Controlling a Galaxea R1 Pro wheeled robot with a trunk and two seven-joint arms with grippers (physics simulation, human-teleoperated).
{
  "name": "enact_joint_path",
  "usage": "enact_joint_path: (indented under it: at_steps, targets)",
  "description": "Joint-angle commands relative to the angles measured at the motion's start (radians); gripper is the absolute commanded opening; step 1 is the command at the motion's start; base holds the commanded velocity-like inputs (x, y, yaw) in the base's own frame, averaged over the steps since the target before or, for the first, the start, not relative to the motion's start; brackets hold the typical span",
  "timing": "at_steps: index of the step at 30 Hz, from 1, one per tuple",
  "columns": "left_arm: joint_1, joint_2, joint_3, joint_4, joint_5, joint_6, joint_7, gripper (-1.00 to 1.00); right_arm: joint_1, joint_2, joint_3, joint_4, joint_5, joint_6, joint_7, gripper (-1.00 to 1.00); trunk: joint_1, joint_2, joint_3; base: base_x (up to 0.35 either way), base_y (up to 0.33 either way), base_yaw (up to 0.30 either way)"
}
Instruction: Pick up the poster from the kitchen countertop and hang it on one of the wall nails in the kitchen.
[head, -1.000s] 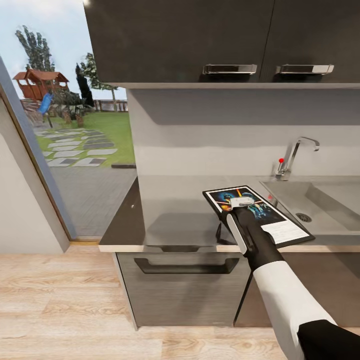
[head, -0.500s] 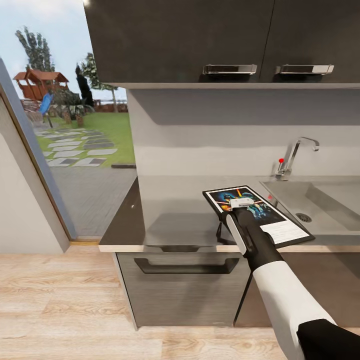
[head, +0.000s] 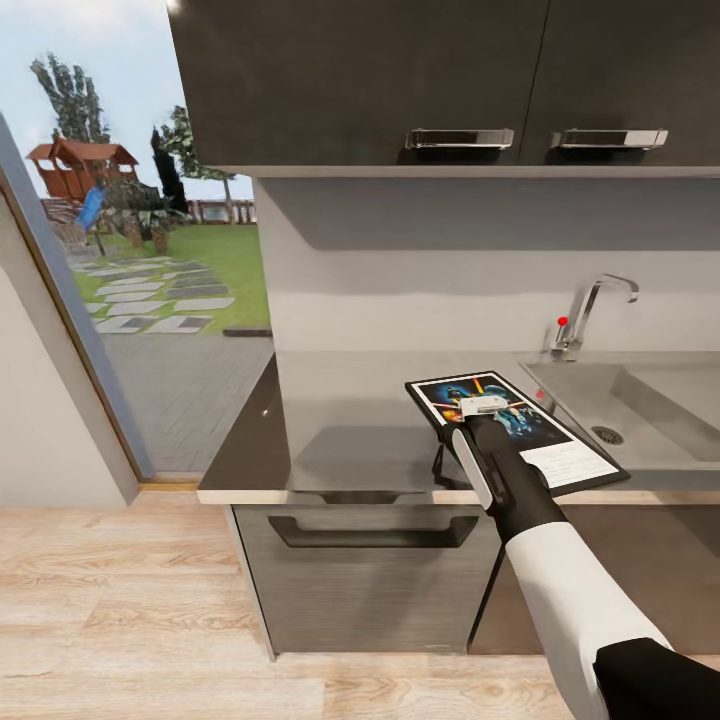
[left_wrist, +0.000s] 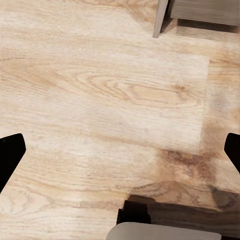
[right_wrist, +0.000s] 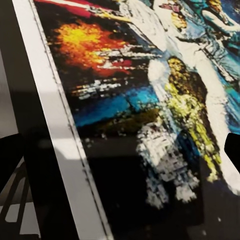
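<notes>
The poster (head: 545, 430) is propped at a tilt on a small black stand on the kitchen countertop (head: 350, 420), just left of the sink, its black frame reaching the counter's front edge. My right gripper (head: 483, 405) hovers right over the poster's artwork, pointing down at it. In the right wrist view the poster (right_wrist: 150, 115) is very close, and the gripper (right_wrist: 120, 150) stands open with its dark fingertips (right_wrist: 10, 160) wide apart at the picture's sides. My left gripper (left_wrist: 120, 152) is open over the pale wooden floor (left_wrist: 100, 90), with nothing in it. The wall nails are out of view.
A steel sink basin (head: 650, 410) with a chrome tap (head: 590, 310) sits to the right of the poster. Dark upper cabinets (head: 400, 80) hang above the counter. A tall glass pane (head: 150, 280) with a garden behind it stands to the left. A drawer front (head: 370, 560) is under the counter.
</notes>
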Motion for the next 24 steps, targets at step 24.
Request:
enact_joint_path:
  at_steps: [24]
  targets:
    - [0.0,0.0,0.001,0.0,0.002,-0.001,-0.001,1.0,0.0,0.0,0.002,0.049,-0.012,0.005,-0.011,1.0,0.0,0.0,-0.001,-0.036,-0.052,0.0]
